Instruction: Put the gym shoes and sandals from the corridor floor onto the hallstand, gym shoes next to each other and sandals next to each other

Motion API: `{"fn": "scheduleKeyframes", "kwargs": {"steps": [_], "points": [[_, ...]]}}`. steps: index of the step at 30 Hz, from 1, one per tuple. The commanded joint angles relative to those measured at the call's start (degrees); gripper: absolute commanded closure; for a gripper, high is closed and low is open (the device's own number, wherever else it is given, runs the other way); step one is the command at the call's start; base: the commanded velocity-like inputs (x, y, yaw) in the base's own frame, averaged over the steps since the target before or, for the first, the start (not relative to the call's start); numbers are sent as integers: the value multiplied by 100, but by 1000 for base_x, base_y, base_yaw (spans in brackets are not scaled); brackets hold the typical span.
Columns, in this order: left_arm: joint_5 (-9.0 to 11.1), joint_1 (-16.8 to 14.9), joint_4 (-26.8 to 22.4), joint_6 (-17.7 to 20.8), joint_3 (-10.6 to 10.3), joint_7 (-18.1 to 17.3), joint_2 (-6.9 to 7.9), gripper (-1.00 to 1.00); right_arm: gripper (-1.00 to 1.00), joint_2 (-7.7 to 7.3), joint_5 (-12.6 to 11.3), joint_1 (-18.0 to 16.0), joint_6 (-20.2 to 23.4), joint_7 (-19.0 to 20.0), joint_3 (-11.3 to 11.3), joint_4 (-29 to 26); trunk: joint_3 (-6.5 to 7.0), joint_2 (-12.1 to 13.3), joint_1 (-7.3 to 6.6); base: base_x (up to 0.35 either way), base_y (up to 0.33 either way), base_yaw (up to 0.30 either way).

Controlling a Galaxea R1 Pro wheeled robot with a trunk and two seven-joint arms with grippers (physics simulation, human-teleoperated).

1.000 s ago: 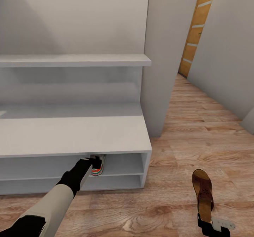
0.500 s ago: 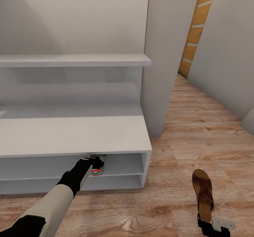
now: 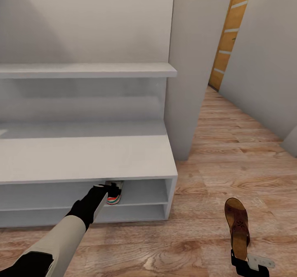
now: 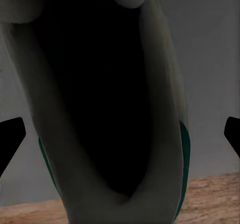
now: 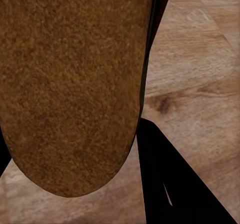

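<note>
One white gym shoe (image 3: 114, 196) with green and red-orange trim sits in the upper tier of the hallstand (image 3: 82, 157), near its right end. My left gripper (image 3: 108, 189) reaches into that tier at the shoe's heel. In the left wrist view the gym shoe (image 4: 165, 134) lies between the black fingertips (image 4: 10, 139), which stand wide apart and clear of it, so the gripper is open. My right gripper (image 3: 243, 262) is shut on the heel of a brown sandal (image 3: 237, 219), held low over the corridor floor (image 3: 214, 165). The sandal's footbed (image 5: 70, 84) shows close in the right wrist view.
A wall shelf (image 3: 82, 70) of the hallstand hangs above the bench. A grey wall pillar (image 3: 189, 62) stands right of the rack. The corridor runs on to the right, past a wooden door (image 3: 231, 34) and a grey wall (image 3: 264, 54).
The gym shoe still sits in the upper tier at my left gripper's tip. Both arms and the sandal have stayed put.
</note>
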Motion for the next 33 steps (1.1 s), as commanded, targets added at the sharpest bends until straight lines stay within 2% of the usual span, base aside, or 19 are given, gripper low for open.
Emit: {"fn": "scheduleKeyframes", "kwargs": {"steps": [1,5,23,28,33], "points": [[-30,-1,-9,30,-19,15,2,-100,100,1,34,-4,-14,-27,-18,5,-4,-2,-1,0,0,0],[-32,-1,-9,29,-19,15,2,-100,100,1,34,-4,-14,-27,-18,3,-4,-2,-1,-191,0,0],[-38,6,6,26,-19,10,9,-100,100,0,34,-4,-14,-27,-18,3,-4,-2,-1,-332,1,0],[-29,20,63,7,-12,-2,107,-100,100,0,34,-4,-14,-27,-18,3,-4,-2,-1,-336,63,0],[-7,295,26,-107,-2,-24,223,-100,100,2,34,-4,-14,-27,-18,8,-4,-2,-1,-336,97,0]]}}
